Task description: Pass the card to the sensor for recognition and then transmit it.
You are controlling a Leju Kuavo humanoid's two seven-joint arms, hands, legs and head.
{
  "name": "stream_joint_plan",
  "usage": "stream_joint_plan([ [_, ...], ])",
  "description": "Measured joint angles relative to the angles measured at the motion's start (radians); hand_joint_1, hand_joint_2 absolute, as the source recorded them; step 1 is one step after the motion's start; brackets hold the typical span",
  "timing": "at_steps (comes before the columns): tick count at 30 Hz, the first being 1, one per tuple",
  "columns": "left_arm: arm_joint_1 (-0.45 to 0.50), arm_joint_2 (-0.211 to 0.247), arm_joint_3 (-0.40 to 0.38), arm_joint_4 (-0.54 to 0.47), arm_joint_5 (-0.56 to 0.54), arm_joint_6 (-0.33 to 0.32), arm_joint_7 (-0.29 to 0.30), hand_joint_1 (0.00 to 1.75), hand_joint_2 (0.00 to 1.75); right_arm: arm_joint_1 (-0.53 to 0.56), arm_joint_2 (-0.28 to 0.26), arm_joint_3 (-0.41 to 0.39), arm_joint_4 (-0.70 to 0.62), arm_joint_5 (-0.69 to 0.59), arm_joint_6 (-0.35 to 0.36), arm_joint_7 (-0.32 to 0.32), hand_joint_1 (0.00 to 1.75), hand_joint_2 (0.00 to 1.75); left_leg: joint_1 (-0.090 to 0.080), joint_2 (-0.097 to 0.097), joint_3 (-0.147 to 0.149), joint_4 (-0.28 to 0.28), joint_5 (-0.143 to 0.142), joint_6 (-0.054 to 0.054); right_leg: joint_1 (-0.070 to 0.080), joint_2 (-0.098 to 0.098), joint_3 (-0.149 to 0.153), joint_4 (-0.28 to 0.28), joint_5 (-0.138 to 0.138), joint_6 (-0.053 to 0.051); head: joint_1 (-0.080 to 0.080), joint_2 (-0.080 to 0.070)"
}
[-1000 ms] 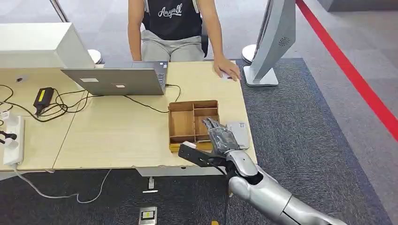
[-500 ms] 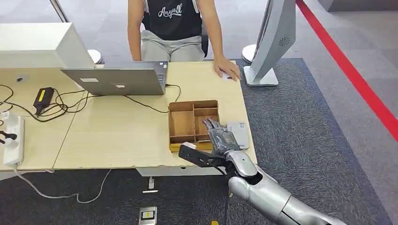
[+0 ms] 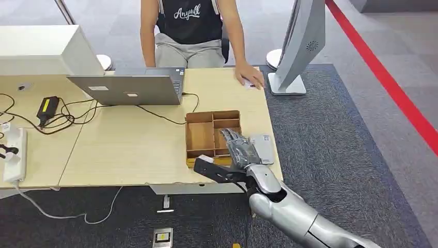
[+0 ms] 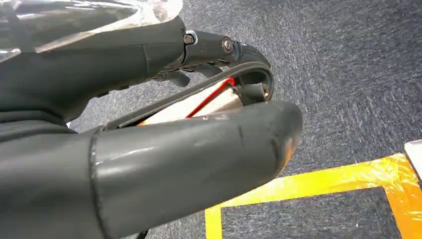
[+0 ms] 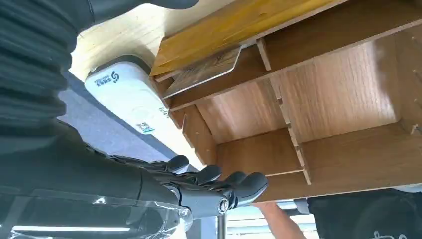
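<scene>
Where cables sprawl, laptop (image 3: 129, 89) behind tray (image 3: 204, 135)

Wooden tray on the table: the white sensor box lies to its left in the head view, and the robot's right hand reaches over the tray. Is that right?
Not quite. The head view shows the white sensor box lying to the right of the wooden tray, not to its left. The rest holds: the right hand reaches over the tray, which sits on the table.
</scene>
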Motion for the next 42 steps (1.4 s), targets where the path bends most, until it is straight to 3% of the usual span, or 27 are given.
stream_joint_plan([
  [19, 0.0, 0.0, -0.006, 0.0, 0.018, 0.002, -0.003, 0.0, 0.0, -0.034, 0.043, 0.013, 0.07, -0.015, -0.008, -0.034, 0.0, 1.75, 0.0, 0.0, 0.0, 0.0, 0.0, 0.0, 0.0, 0.0, 0.0, 0.0, 0.0, 0.0, 0.0, 0.0],
  [42, -0.001, 0.0, -0.017, 0.0, 0.047, 0.009, -0.003, 0.0, 0.0, -0.044, 0.047, 0.021, 0.13, -0.021, -0.006, -0.024, 0.0, 1.75, 0.0, 0.0, 0.0, 0.0, 0.0, 0.0, 0.0, 0.0, 0.0, 0.0, 0.0, 0.0, 0.0, 0.0],
])
